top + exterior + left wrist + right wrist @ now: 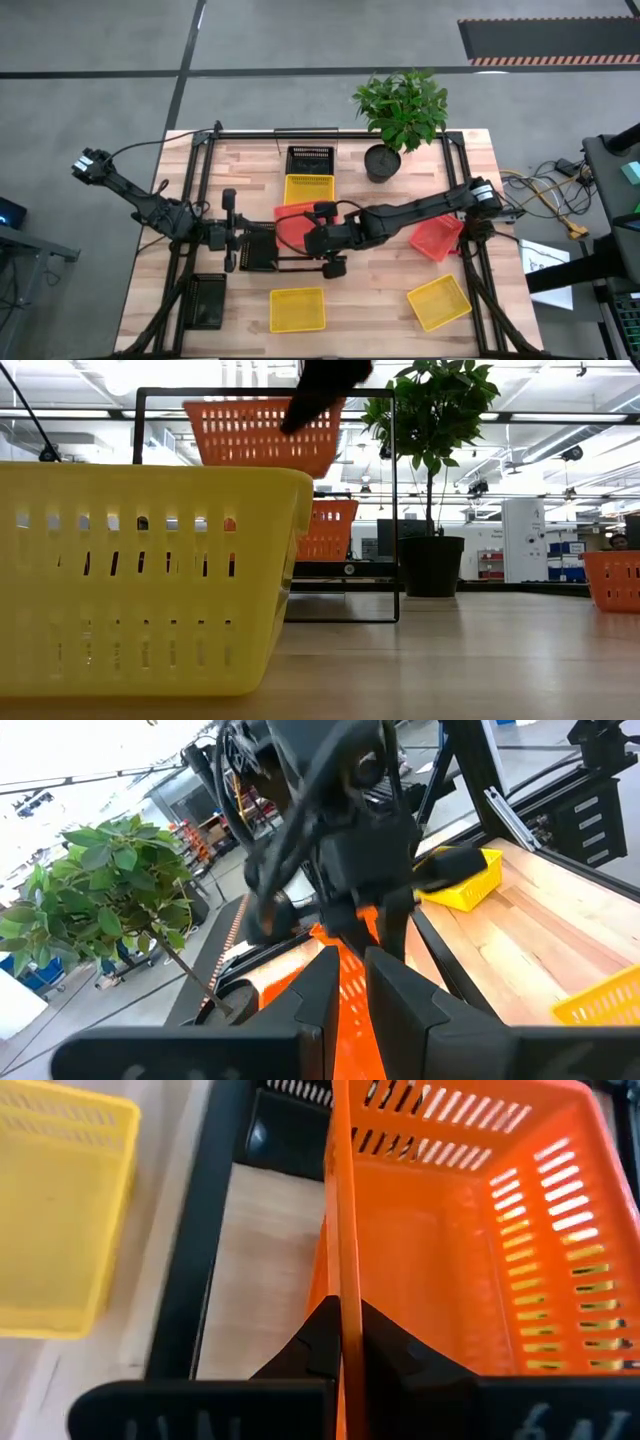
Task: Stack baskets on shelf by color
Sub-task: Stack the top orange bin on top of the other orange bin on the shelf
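Right tool (341,1342) pinches the slotted rim of a red-orange mesh basket (470,1250).

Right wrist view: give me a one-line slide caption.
Right hand pinches the rim of a red basket above the shelf, a yellow basket alongside.

The tabletop (370,300) is pale wood in jointed planks, smooth with a soft satin sheen, ringed by a thin matt black metal frame (465,215). The baskets look like moulded plastic mesh with slotted walls: a slightly glossy yellow basket (140,575) near the front edge, and a smooth, bright red-orange basket (470,1250) whose thin rim sits between the matt black hard-plastic fingers of the right hand (345,1342). Near the far edge, a leafy green plant stands in a matt black pot (432,565).
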